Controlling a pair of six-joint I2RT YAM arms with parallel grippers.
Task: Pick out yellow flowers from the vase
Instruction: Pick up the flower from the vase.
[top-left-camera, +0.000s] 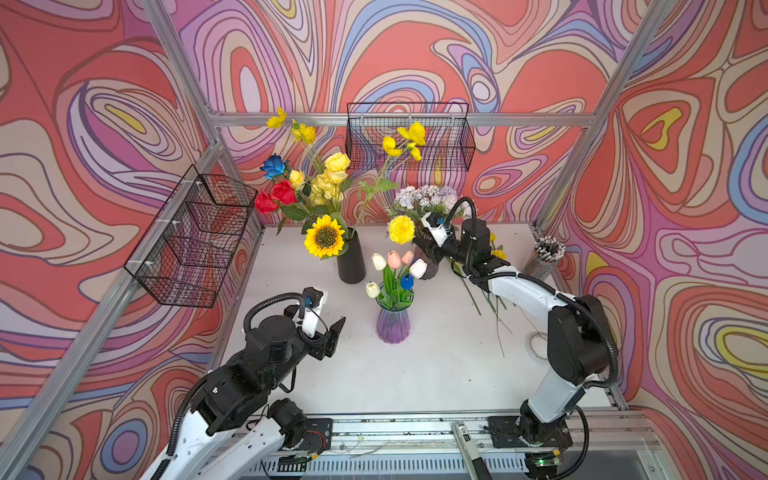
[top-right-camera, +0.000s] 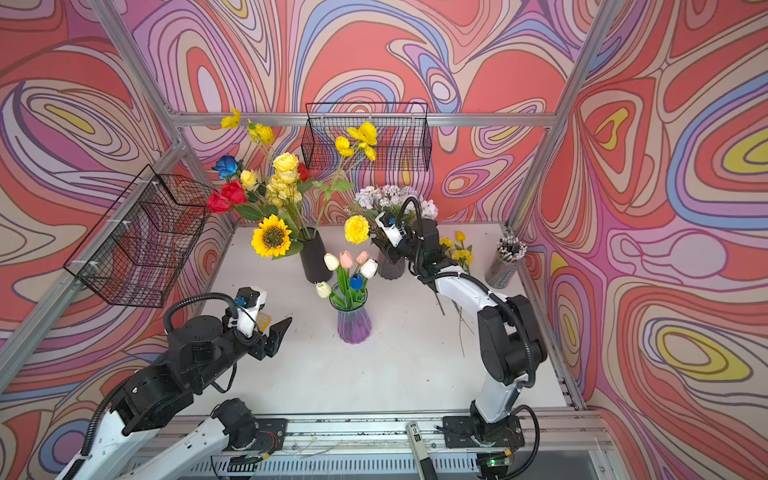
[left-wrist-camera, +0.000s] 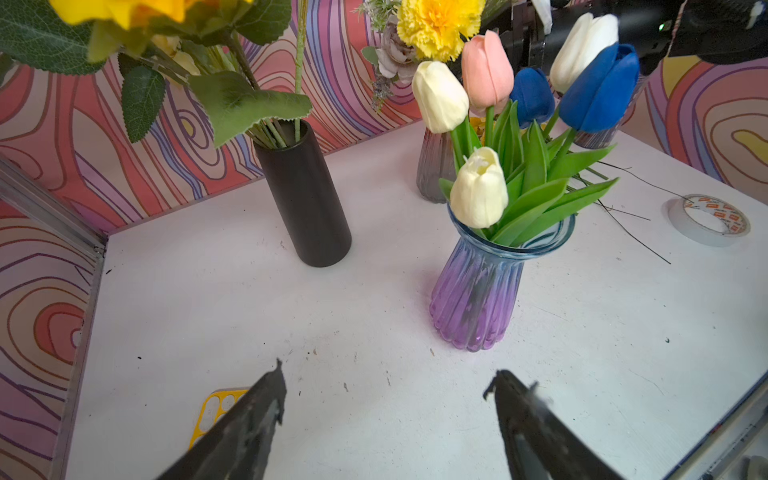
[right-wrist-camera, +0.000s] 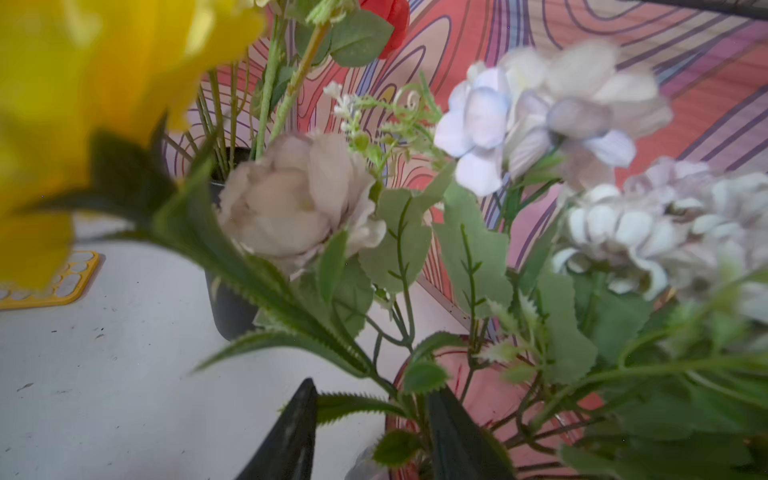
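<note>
Both top views hang high over the front edge of the worktop (top-left-camera: 415, 374), side by side and facing the same way. They tilt down toward the back wall (top-left-camera: 415, 50) and stand far enough off to take in the whole worktop.

The left wrist camera sits just behind the left hand (left-wrist-camera: 386, 372), low and close. It looks out past the fingertips at the purple vase (left-wrist-camera: 473, 299) ahead, which both top views also show.

The right wrist camera sits behind the right hand (right-wrist-camera: 372, 386), pushed in among pale blooms (right-wrist-camera: 291, 199), so near that much blurs.
</note>
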